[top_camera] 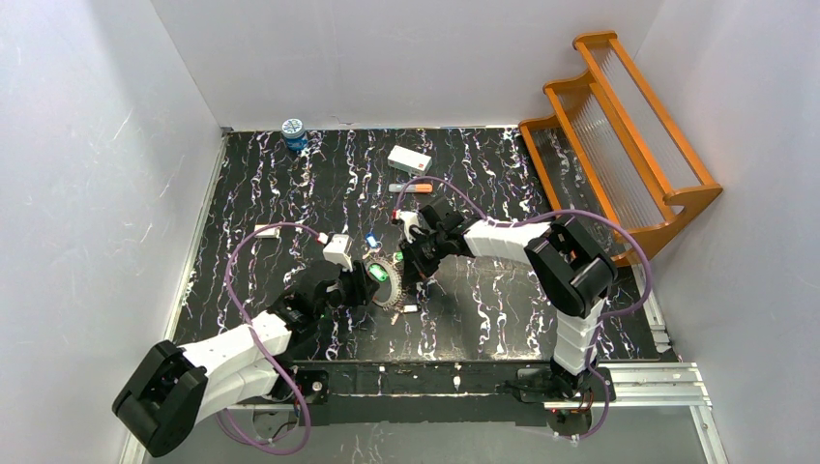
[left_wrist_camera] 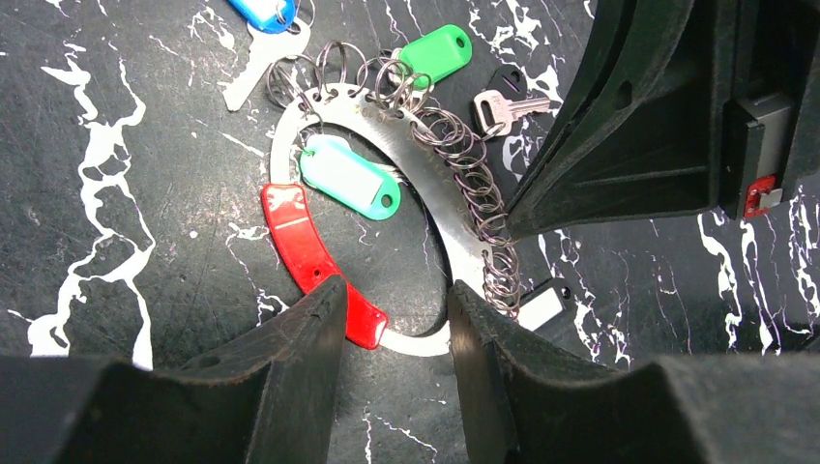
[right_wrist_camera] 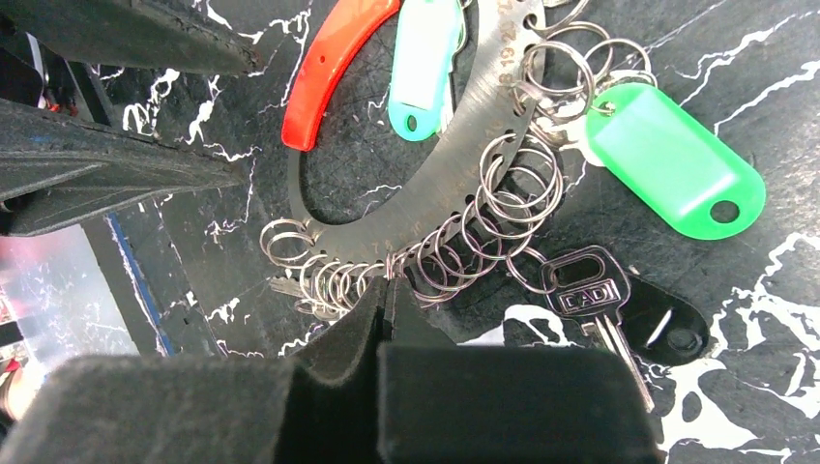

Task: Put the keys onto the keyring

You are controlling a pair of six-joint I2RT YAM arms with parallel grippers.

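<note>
Right claw (right_wrist_camera: 388, 290) clenched, tips pinched at small rings (right_wrist_camera: 503, 193) on keyring (right_wrist_camera: 454, 159) rim. Left claw (left_wrist_camera: 396, 290) half-spread, straddling its red-silver arc (gripping or not, can't tell).

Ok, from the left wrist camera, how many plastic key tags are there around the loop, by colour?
Blue tag: 1
Green tag: 1
Teal tag: 1
Black tags: 2, the lower one with a white label
Total: 5
</note>
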